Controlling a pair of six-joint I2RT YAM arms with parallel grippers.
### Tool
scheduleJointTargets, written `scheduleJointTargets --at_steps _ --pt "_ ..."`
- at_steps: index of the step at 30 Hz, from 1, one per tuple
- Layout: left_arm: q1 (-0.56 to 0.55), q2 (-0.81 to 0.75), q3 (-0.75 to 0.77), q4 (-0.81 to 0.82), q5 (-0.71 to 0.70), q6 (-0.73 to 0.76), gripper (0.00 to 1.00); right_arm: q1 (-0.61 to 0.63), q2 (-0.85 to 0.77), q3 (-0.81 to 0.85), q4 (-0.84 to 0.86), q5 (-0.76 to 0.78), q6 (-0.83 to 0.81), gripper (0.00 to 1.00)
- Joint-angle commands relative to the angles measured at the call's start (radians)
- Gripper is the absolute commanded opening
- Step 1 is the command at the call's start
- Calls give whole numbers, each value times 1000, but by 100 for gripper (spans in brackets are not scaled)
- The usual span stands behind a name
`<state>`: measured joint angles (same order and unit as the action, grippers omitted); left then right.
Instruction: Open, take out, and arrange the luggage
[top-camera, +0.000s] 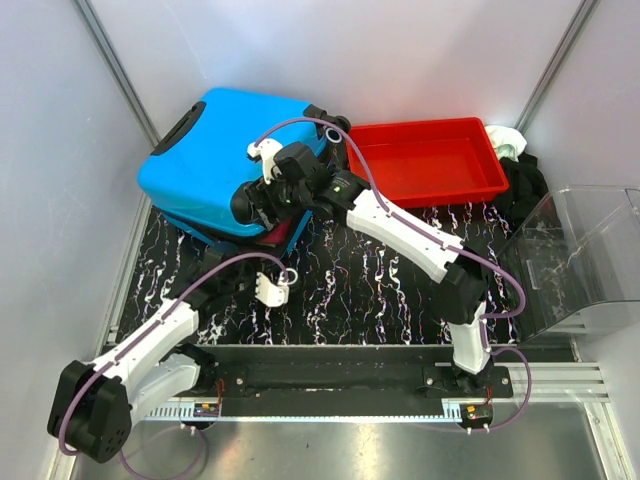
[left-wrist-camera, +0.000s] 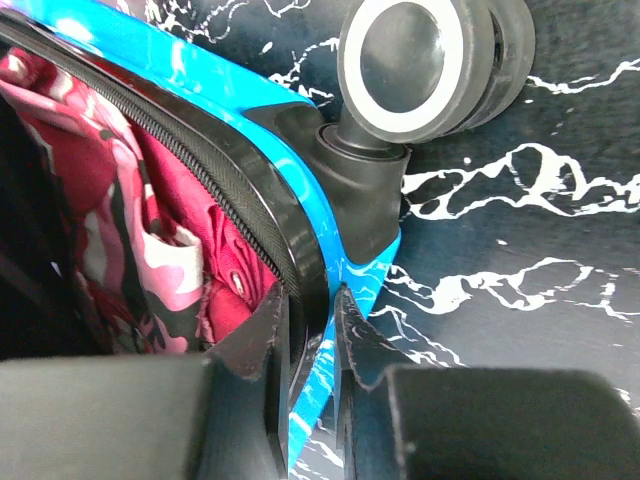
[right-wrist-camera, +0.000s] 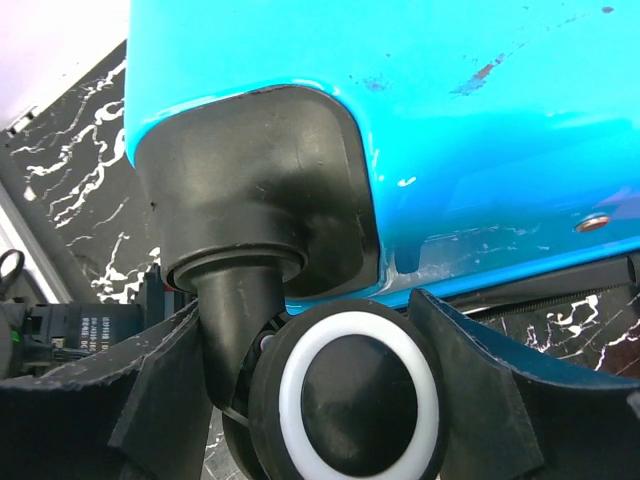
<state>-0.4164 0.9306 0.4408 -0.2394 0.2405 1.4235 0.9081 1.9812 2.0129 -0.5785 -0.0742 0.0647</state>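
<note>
Jaws: left gripper (left-wrist-camera: 308, 300) nearly closed, pinching the rim (left-wrist-camera: 295, 255) of the luggage (top-camera: 225, 165); right gripper (right-wrist-camera: 310, 305) wide, clamping a caster wheel (right-wrist-camera: 350, 395); the round wheel may roll free, letting the luggage drop shut.

Left arm (top-camera: 150, 345): white shells over black joints, by my overhead view.
Right arm (top-camera: 410, 230): the same white and black; I note a green light (top-camera: 341, 186) near the wrist.
Cables (top-camera: 300, 122): lilac, one looped along each arm.
Fingers (left-wrist-camera: 255, 350): black, with rough-cut edges.
Bases (top-camera: 95, 415): black, at the table's (top-camera: 350, 445) near edge.
Marking: white-printed label (right-wrist-camera: 85, 322) on a black housing.
</note>
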Motion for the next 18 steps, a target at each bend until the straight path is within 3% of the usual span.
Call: scheduleJointTargets --at_steps 1,9,18 --pt "-56 -42 25 -219 123 -188 0 -52 -73 165 298 149 53 0" --pt "-82 -127 114 -393 258 -396 0 -81 -137 96 377 182 109 0" --pt "-91 -148 88 -466 207 -429 0 -129 -199 -20 474 217 165 0"
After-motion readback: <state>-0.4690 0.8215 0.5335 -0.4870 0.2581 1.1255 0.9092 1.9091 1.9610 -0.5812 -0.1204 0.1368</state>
